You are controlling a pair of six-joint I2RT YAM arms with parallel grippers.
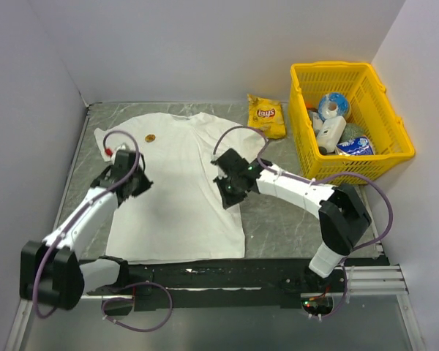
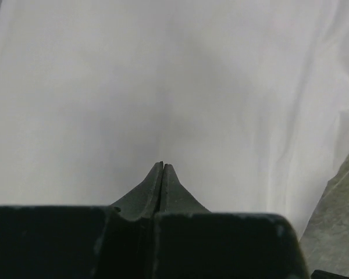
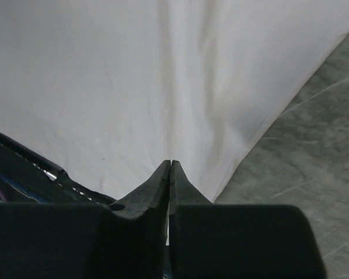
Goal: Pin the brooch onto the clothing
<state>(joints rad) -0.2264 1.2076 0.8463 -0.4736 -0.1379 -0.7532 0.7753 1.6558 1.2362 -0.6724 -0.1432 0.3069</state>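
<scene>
White clothing (image 1: 183, 205) lies beneath the clenched left hand (image 2: 163, 165) and clenched right hand (image 3: 171, 163). Dragging fabric could dislodge the brooch (image 1: 150, 137) beyond the left hand.

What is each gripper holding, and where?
Neither holds the brooch, which sits on the T-shirt. The left gripper and right gripper are shut over it; any pinch cannot be told.

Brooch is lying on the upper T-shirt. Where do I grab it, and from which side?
Probably pinch the brooch across its rim, coming straight down: it looks small, roundish and flat on the T-shirt, so nothing sticks up. The left gripper, shut now, sits nearer and would need to open first.
</scene>
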